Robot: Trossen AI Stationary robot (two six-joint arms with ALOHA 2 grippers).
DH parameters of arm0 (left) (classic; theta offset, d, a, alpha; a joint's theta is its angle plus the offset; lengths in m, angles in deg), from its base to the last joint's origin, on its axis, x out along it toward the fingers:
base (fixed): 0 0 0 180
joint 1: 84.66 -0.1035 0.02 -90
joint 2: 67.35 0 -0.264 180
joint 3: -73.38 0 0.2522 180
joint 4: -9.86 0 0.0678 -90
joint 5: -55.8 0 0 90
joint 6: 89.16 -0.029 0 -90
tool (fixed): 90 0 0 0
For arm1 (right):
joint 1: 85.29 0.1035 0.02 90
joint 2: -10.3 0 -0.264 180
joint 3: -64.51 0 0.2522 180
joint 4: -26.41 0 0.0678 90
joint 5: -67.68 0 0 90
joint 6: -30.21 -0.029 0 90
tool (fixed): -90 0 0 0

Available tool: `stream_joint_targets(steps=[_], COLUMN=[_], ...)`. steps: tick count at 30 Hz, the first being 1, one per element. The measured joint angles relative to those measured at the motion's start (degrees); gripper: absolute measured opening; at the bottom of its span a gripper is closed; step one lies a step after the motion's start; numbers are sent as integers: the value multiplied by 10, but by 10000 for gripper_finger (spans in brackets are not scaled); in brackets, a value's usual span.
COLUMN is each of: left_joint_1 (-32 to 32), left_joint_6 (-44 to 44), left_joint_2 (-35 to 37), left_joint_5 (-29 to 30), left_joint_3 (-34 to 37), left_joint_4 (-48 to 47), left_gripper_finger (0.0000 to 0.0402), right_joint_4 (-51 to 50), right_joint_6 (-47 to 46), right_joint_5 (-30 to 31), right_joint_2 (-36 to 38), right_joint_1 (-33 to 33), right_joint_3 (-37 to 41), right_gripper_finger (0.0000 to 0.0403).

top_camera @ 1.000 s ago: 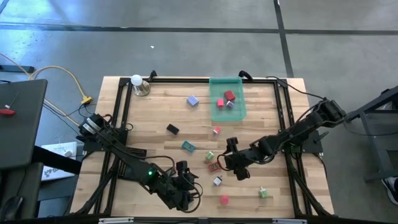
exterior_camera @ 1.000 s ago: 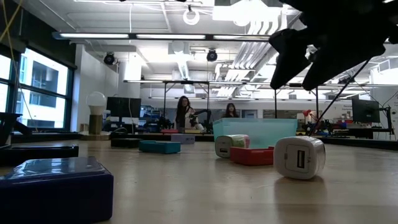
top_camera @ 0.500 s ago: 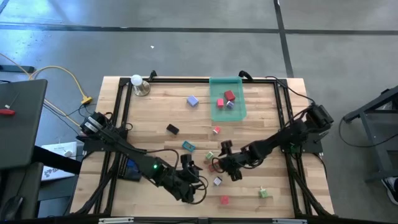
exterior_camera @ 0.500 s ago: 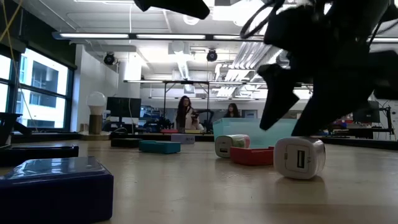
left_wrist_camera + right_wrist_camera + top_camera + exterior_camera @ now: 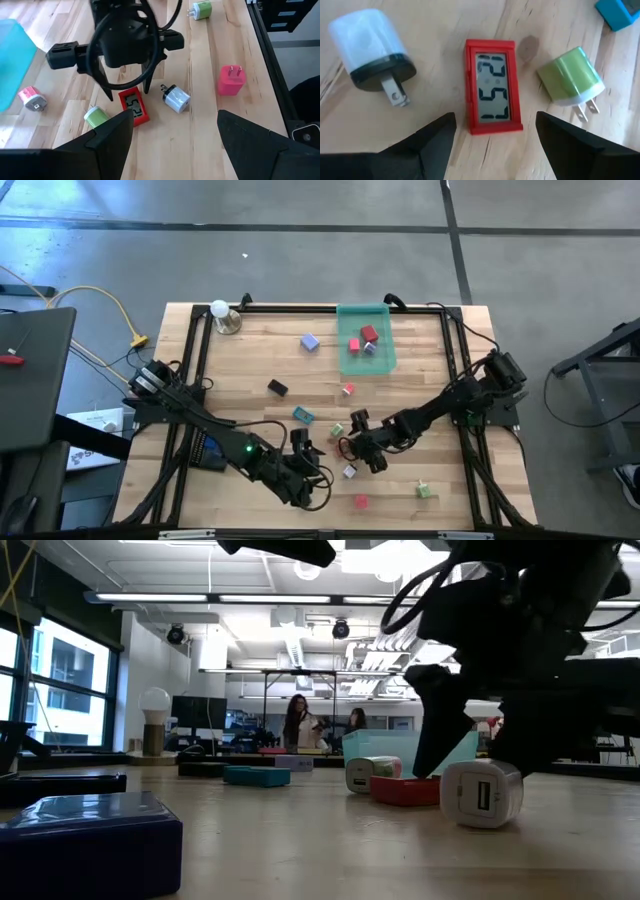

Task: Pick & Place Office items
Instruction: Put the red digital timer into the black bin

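Observation:
A small red digital clock [image 5: 492,87] lies flat on the wooden table, its display up. My right gripper [image 5: 492,137] hangs open just above it, one finger on either side, with a gap to each. A white charger plug [image 5: 370,50] and a green charger plug [image 5: 570,75] lie on their sides beside the clock. From above, my right gripper [image 5: 355,445] is near the table's middle. My left gripper [image 5: 312,465] hovers open nearby, toward the near edge, and holds nothing. In its wrist view, my left gripper [image 5: 172,132] faces the clock [image 5: 134,106] and the white plug [image 5: 176,98].
A translucent green tray [image 5: 366,362] with red pieces stands at the far edge. Loose on the table are a pink plug [image 5: 360,501], a green plug [image 5: 424,491], a teal piece [image 5: 303,415], a black piece [image 5: 277,387] and a purple piece [image 5: 310,341]. A white ball lamp [image 5: 220,310] stands far left.
My right gripper has come down and a little toward the table's left, until its open fingers stand low around the red clock. The clock and the plugs beside it have stayed where they were.

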Motion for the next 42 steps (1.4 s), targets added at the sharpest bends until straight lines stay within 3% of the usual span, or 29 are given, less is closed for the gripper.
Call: stream_joint_targets(steps=[9,17,24,39,42], left_joint_1=[4,22,32,35,35], left_joint_6=[24,32,32,31,31], left_joint_2=[0,0,0,0,0], left_joint_5=[1,0,1,1,1], left_joint_3=[0,0,0,0,0], left_joint_4=[0,0,0,-2,-2], left_gripper_finger=[281,281,281,281,281], right_joint_4=[22,18,18,36,34], right_joint_6=[-3,14,9,-97,-109], right_joint_5=[-96,-104,-108,-80,-49], right_joint_2=[-2,-3,-3,0,8], right_joint_1=[-44,-44,-44,-8,10], right_joint_3=[1,1,2,2,1], right_gripper_finger=[250,204,140,140,140])
